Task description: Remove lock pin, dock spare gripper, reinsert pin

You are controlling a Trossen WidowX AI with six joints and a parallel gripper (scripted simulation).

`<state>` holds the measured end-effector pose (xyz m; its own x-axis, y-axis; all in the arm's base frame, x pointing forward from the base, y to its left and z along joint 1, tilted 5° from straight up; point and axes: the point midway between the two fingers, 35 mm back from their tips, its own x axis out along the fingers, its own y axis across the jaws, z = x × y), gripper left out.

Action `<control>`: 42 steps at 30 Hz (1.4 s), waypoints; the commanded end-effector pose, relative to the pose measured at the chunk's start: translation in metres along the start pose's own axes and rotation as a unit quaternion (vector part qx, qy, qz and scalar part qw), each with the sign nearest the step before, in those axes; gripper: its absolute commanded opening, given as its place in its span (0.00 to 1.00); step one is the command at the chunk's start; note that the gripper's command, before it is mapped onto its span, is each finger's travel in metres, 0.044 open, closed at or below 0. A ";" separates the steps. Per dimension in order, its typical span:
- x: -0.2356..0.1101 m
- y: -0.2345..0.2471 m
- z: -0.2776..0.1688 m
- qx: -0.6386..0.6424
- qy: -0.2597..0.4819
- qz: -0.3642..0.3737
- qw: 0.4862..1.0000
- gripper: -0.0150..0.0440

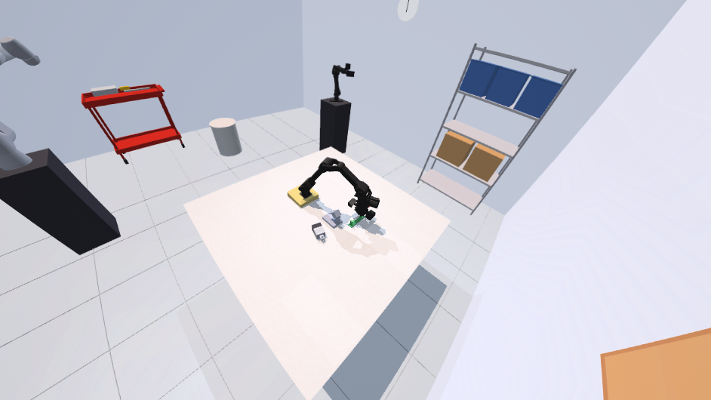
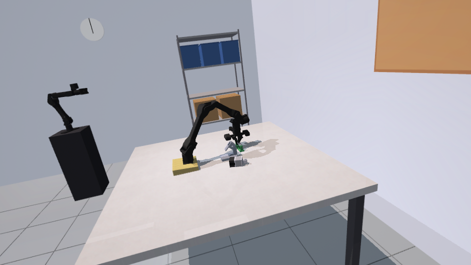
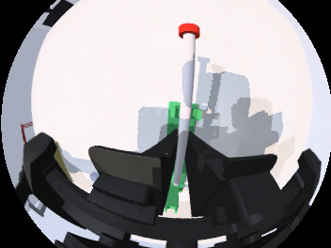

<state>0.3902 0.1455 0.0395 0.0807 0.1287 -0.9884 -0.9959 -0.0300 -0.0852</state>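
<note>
Table (image 2: pixel 296 184): gripper (image 3: pixel 181 147) nearly closed, pinching lock pin (image 3: pixel 186 78) (red-capped).

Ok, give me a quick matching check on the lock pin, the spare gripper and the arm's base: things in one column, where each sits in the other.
Things:
1. lock pin
2. spare gripper
3. arm base

Places:
A. standing on the yellow plate
B. clamped in the gripper
C. lying on the table, unheld

Pairs: 1-B, 2-C, 3-A
</note>
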 end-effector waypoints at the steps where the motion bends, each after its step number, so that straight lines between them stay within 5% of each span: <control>1: -0.006 0.000 0.001 -0.001 0.000 -0.001 1.000 0.25; 42: -0.043 0.004 -0.029 0.007 0.010 0.031 0.999 0.25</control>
<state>0.3801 0.1173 0.0695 0.0062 0.1003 -0.9949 -0.9997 -0.0240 -0.0087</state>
